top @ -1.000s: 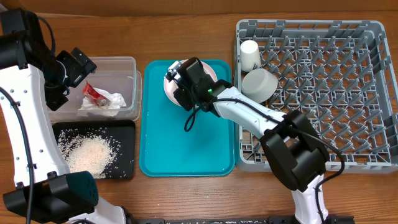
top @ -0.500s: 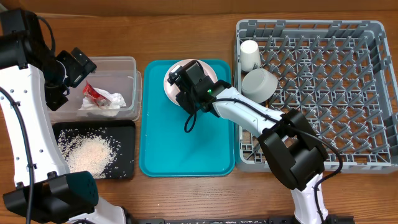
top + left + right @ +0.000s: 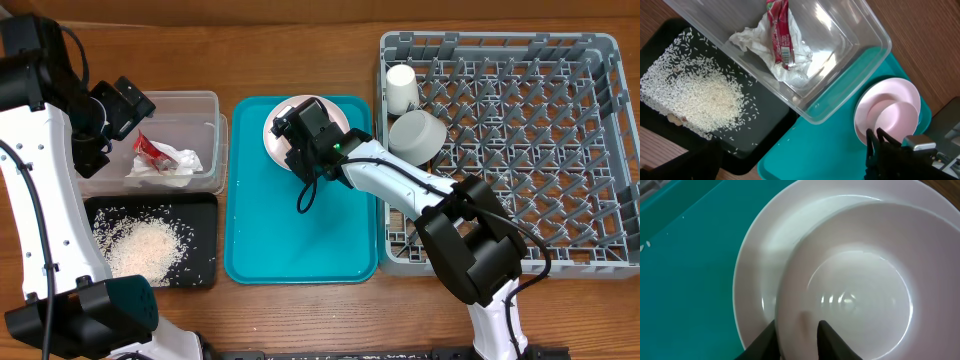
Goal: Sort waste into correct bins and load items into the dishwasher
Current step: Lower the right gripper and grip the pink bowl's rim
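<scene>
A whitish bowl (image 3: 860,295) sits in the pale pink plate (image 3: 760,265) at the far end of the teal tray (image 3: 300,230). My right gripper (image 3: 796,335) is closing on the bowl's near rim, one finger inside and one outside. It covers most of the plate (image 3: 272,135) in the overhead view. My left gripper (image 3: 128,100) hangs open and empty above the clear tub (image 3: 190,98), which holds the napkin (image 3: 790,70) and the red wrapper (image 3: 779,32). Rice (image 3: 145,245) lies in the black tray (image 3: 203,205). The grey rack (image 3: 500,42) holds the cup (image 3: 402,88) and an upturned bowl (image 3: 415,135). The chopsticks are out of view.
The teal tray lies between the two bins on the left and the rack on the right. A few loose rice grains (image 3: 645,244) lie on the teal tray. My right arm reaches from the front right over the rack's near-left corner.
My right gripper has shifted slightly back and right over the plate and settled on the bowl's rim. The left arm has not moved.
</scene>
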